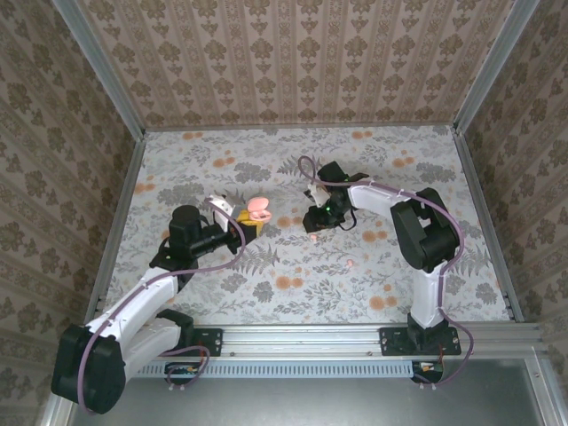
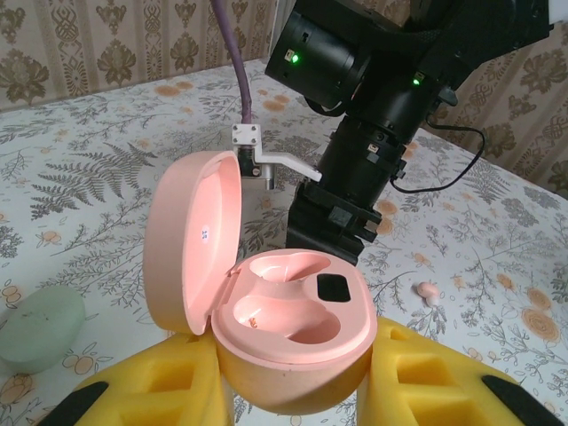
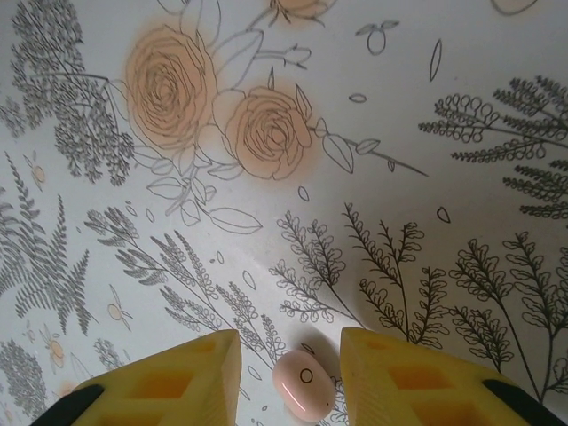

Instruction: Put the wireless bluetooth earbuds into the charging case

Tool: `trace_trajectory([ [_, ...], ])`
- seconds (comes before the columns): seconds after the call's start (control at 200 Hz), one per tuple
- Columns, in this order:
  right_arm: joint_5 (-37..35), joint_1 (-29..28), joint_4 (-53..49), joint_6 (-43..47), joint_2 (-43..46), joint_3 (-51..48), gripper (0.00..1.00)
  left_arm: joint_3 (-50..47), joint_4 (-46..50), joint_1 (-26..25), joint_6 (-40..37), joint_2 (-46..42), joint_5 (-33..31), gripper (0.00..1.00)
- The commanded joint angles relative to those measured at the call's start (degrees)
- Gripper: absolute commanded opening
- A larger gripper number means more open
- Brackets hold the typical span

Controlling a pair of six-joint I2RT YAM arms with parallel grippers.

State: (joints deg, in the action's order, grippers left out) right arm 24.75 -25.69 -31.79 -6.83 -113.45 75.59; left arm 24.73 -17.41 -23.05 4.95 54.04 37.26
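Note:
An open pale pink charging case point(image 2: 293, 328) stands upright between the yellow fingers point(image 2: 151, 390) of my left gripper point(image 2: 293, 377), which is shut on its lower body. Its lid leans back to the left and both wells are empty. In the top view the case point(image 1: 258, 209) is left of centre. My right gripper point(image 3: 288, 373) points down at the table, open, with a pink earbud point(image 3: 303, 384) lying flat between its fingers and a gap on each side. A second pink earbud point(image 2: 429, 291) lies on the table, further right point(image 1: 351, 263).
A pale mint glare spot lies over the floral table cover at the left of the left wrist view. The right arm's black wrist point(image 2: 355, 169) hangs close behind the pink case. Patterned walls close in the table on three sides.

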Motion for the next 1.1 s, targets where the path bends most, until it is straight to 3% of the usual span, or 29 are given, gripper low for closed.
trace_trajectory([
  [0.0,1.6,-0.2,-2.2,2.5,-1.2,-0.4,0.35,0.4,-0.2,0.3,-0.5,0.0,0.3,0.18],
  [0.265,2.1,-0.8,-1.1,1.3,1.1,-4.6,0.35,0.3,-0.7,0.3,-0.5,0.2,0.2,0.18],
  [0.675,-7.6,-3.8,-1.3,-2.1,3.3,-6.5,0.28,0.1,-0.8,0.2,-0.4,0.0,0.4,0.18],
  [1.095,-10.2,-4.6,-0.5,-8.9,5.3,-6.2,0.2,-0.2,-0.5,0.3,-0.7,-0.5,0.2,0.18],
])
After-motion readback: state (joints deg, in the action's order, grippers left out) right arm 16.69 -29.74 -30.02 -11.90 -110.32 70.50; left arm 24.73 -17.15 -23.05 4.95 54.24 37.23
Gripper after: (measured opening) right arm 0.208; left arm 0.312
